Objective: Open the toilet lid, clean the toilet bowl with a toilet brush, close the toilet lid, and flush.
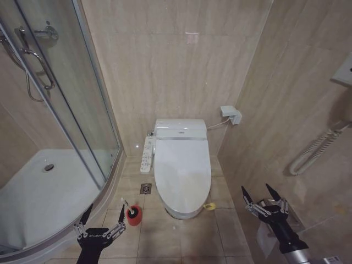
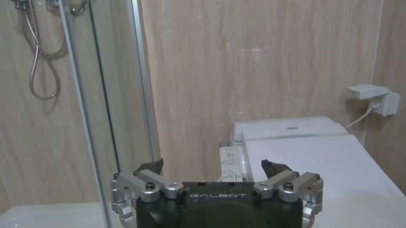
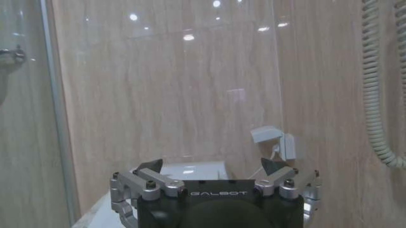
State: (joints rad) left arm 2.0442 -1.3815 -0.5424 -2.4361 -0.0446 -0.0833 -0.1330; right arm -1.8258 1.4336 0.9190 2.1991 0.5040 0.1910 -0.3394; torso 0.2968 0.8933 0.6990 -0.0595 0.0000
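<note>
The toilet lid (image 1: 182,170) is a glossy white oval lying shut over the toilet bowl (image 1: 181,213), of which just the front rim shows; a green-yellow strap (image 1: 209,207) sticks out at its front right. A white button panel (image 1: 147,154) runs along its left side. The toilet brush (image 1: 133,213) stands on the floor in its red holder, left of the bowl's front. My left gripper (image 1: 106,212) hangs open just left of the brush. My right gripper (image 1: 256,190) is open to the right of the toilet. The left wrist view has the left gripper (image 2: 212,164) before the lid (image 2: 317,161).
A curved glass shower enclosure (image 1: 82,126) with a white tray (image 1: 38,192) fills the left. A floor drain (image 1: 145,188) lies beside the toilet. A wall socket box (image 1: 231,115) and a coiled hose (image 1: 313,151) sit on the right wall, close to my right arm.
</note>
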